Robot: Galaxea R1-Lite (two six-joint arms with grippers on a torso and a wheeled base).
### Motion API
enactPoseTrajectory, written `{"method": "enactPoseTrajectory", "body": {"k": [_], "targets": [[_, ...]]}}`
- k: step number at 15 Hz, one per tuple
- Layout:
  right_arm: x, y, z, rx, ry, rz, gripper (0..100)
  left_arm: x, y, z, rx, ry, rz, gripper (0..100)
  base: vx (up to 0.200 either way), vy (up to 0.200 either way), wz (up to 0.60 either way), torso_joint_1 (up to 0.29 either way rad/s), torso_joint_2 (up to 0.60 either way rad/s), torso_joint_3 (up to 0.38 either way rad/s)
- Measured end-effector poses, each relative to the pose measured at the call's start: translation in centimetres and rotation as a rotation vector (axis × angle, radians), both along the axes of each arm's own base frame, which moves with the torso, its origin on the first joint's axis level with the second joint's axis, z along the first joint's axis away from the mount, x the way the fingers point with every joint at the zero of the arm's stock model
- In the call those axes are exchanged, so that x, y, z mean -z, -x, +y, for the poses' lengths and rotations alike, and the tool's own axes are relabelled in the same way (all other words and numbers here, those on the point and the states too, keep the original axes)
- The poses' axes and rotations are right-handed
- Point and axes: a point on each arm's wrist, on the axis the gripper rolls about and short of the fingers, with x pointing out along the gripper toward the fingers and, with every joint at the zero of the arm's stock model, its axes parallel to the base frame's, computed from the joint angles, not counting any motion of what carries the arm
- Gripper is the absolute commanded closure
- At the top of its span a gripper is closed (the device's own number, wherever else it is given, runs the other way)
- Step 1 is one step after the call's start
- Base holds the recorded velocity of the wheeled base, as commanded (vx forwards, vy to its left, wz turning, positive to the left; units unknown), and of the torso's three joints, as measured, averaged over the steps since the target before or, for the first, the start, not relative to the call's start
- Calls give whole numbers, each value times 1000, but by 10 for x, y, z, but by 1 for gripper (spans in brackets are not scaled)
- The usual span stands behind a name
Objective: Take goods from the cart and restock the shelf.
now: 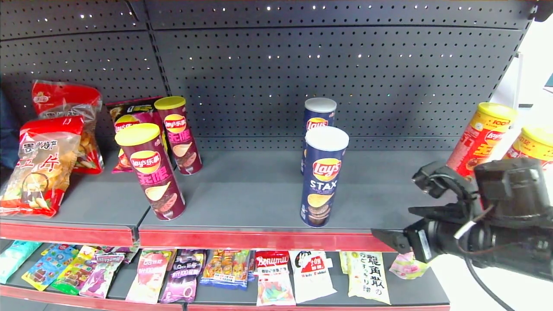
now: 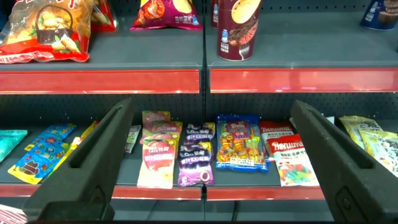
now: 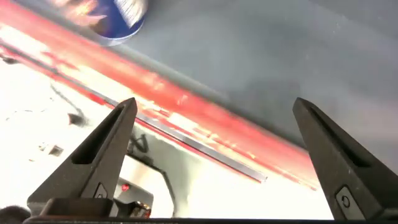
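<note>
Both the left gripper (image 2: 211,158) and right gripper (image 3: 214,152) stood wide open and empty, and the front blue chip can (image 1: 323,181) looked light, stiff yet crushable, best gripped mid-body.

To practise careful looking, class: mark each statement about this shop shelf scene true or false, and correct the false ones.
1. Two blue cans stand upright on the upper shelf, one behind the other. True.
2. The right pincer holds a blue can. False: it is open and empty, near the shelf's front edge.
3. Both maroon cans have yellow lids. True.
4. The lower shelf is stocked with cans. False: flat bags lie on it.
5. The left pincer is shut. False: it is open, with nothing between its fingers.
</note>
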Motion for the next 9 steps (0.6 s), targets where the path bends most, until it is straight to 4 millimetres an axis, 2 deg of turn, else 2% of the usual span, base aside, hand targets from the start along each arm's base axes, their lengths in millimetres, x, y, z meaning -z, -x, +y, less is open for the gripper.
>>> {"method": "enactPoseTrajectory", "body": {"k": [4,7,9], "targets": [[-14,55,-45,-104,-90,-129,0,0,0,0,-1,0,0,0,0,0,0,0,0,0],[-4,105,-69,-90,-106,-246,0,0,0,0,0,0,0,0,0,0,0,0,0,0],[11,137,-80,-30,-107,-330,0,0,0,0,0,0,0,0,0,0,0,0,0,0]]}}
